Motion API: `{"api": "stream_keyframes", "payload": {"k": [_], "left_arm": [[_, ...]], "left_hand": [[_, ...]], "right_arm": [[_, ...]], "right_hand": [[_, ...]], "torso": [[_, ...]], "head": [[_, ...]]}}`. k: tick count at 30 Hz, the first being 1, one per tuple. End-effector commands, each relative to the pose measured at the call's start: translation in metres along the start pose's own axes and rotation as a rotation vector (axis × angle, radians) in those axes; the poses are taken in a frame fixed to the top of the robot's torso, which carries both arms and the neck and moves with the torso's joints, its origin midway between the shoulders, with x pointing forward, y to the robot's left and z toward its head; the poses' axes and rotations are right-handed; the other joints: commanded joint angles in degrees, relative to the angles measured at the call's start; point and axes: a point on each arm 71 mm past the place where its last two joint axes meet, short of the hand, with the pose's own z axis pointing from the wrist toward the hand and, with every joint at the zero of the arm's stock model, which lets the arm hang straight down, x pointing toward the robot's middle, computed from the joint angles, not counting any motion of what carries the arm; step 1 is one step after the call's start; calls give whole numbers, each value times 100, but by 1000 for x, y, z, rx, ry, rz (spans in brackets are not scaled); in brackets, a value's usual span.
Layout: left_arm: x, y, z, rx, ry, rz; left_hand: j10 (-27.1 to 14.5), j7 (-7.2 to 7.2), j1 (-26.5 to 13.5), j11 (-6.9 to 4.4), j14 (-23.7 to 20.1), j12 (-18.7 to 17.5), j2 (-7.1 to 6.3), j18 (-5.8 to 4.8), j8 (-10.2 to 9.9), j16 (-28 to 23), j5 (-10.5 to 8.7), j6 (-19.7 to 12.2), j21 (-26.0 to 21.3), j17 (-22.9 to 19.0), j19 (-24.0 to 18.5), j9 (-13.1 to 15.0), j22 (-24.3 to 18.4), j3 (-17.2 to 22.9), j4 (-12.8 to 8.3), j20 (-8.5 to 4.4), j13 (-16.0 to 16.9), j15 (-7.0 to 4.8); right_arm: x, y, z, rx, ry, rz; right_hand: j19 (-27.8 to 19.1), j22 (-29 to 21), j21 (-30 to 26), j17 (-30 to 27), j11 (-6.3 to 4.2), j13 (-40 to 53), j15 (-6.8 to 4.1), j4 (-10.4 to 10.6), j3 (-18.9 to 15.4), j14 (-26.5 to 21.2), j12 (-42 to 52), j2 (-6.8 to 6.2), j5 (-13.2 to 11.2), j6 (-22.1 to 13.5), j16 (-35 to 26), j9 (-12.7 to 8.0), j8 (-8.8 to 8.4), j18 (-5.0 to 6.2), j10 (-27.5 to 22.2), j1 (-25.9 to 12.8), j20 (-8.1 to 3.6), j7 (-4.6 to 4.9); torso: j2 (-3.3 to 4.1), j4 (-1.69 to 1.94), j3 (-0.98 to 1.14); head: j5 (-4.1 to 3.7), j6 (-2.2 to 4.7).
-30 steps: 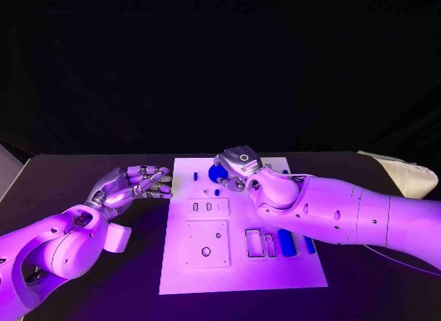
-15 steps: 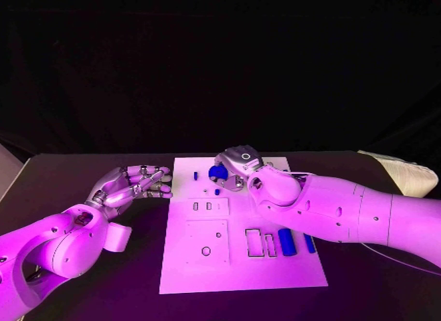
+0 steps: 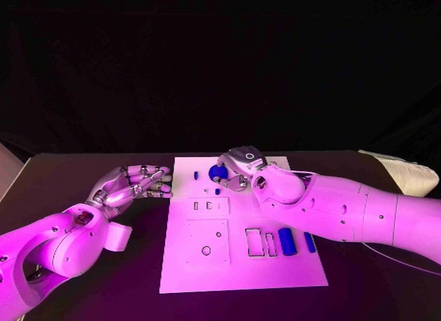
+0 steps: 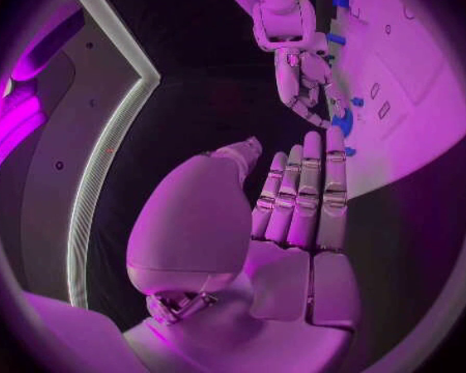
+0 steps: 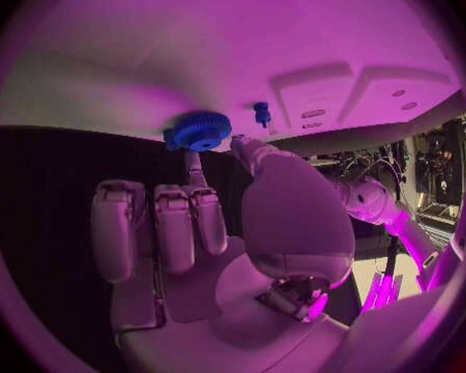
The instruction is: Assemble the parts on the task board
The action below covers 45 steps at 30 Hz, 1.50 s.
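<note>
The white task board [image 3: 241,271] lies in the middle of the table. A round blue gear [image 3: 216,172] sits near its far edge. My right hand [image 3: 243,166] reaches over it, and in the right wrist view a finger and the thumb pinch the blue gear [image 5: 201,130] at its rim. The left wrist view shows the right hand [image 4: 300,66] with its fingertips on the gear [image 4: 343,123]. My left hand [image 3: 133,186] hovers just left of the board with straight fingers, holding nothing.
Small blue pegs [image 3: 195,176] [image 3: 217,192] stand near the gear. A blue cylinder [image 3: 287,241] and a blue bar [image 3: 310,242] lie at the board's right. Two raised slotted blocks [image 3: 209,206] [image 3: 207,243] sit mid-board. A pale bundle [image 3: 405,175] lies far right.
My right hand and forearm have shifted slightly to the right over the gear. The gear stays in place. The left hand has not moved.
</note>
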Motion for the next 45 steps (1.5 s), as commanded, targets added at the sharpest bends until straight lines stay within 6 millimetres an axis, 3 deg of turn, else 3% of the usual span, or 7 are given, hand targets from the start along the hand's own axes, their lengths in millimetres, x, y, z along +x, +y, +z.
{"api": "stream_keyframes", "payload": {"k": [1, 15, 26, 30, 32, 38, 45], "left_arm": [[2, 0, 0, 3, 13, -2], [1, 0, 0, 1, 10, -1], [0, 2, -1, -2, 8, -2], [0, 2, -1, -4, 7, -2], [-1, 3, -2, -5, 5, -2], [-3, 5, -3, -10, 1, -3], [-1, 11, -6, -20, 5, -10]], "left_hand": [[17, 153, -61, 24, -45, -27, 21, 67, -17, 18, 5, 20, 27, 10, -15, -8, 5, 15, 22, 2, -3, 10], [17, 153, -65, 24, -46, -30, 29, 67, -18, 18, 5, 19, 28, 14, -15, -8, 5, 20, 26, 2, -3, 11], [13, 155, -68, 25, -50, -36, 33, 67, -23, 18, 5, 15, 29, 24, -17, -11, 4, 29, 26, 3, -3, 11], [13, 155, -68, 25, -50, -36, 33, 67, -23, 18, 5, 15, 29, 24, -17, -11, 4, 29, 26, 3, -3, 11], [13, 155, -68, 25, -50, -36, 33, 67, -23, 18, 5, 15, 29, 24, -17, -11, 4, 29, 26, 3, -3, 11], [11, 156, -69, 26, -54, -40, 28, 67, -26, 17, 4, 11, 29, 30, -20, -12, 4, 32, 24, 4, -4, 12], [12, 154, -61, 26, -60, -42, 8, 67, -30, 15, 4, 8, 29, 38, -23, -13, 3, 33, 8, 4, -3, 12]], "right_arm": [[10, -5, -4, 16, 74, 11], [7, -17, -11, 40, 56, 40], [-11, -28, -25, 54, -75, 127], [-20, -41, -34, 105, -101, 247], [-25, -51, -40, 129, -98, 319], [-37, -90, -56, 107, -40, 422], [-38, -130, -73, 74, 34, 361]], "right_hand": [[415, 892, 35, 1507, -42, 1510, -27, 3, 26, 596, 20, 25, 23, 46, 23, 14, 30, -114, 598, -37, -24, 8], [413, 885, 28, 1507, -45, 1510, -29, 8, 37, 596, 20, -4, 4, 65, 23, 18, 37, -112, 598, -60, -27, 5], [414, 885, 25, 1507, -45, 1510, -30, -36, 165, 596, 20, -88, 100, 58, 23, 14, 17, -112, 598, 55, -31, 8], [392, 822, -32, 1464, -31, 1510, -25, -65, 250, 587, 20, -144, 63, 54, 10, 12, 5, -97, 598, 195, -28, 26], [387, 814, -44, 1463, 2, 1510, 18, -145, 245, 587, 20, -225, -261, 27, 9, 9, -20, -96, 598, 371, 0, 68], [368, 782, -84, 1430, 45, 1510, 62, -400, -4, 579, 20, -285, -679, -19, -3, 11, -63, -86, 598, 862, 54, 109], [363, 794, -84, 1428, 42, 1510, 22, -658, -124, 578, 20, -349, -711, 8, -4, 16, -67, -87, 598, 1378, 26, 100]], "torso": [[-1, 0, 2], [1, -11, 10], [-7, -15, 4], [-6, -17, 6], [-8, -24, 13], [-18, -75, 43], [-26, -118, 78]], "head": [[7, -3], [-2, 18], [-20, 40], [-25, 49], [-33, 54], [-80, 60], [-193, 99]]}}
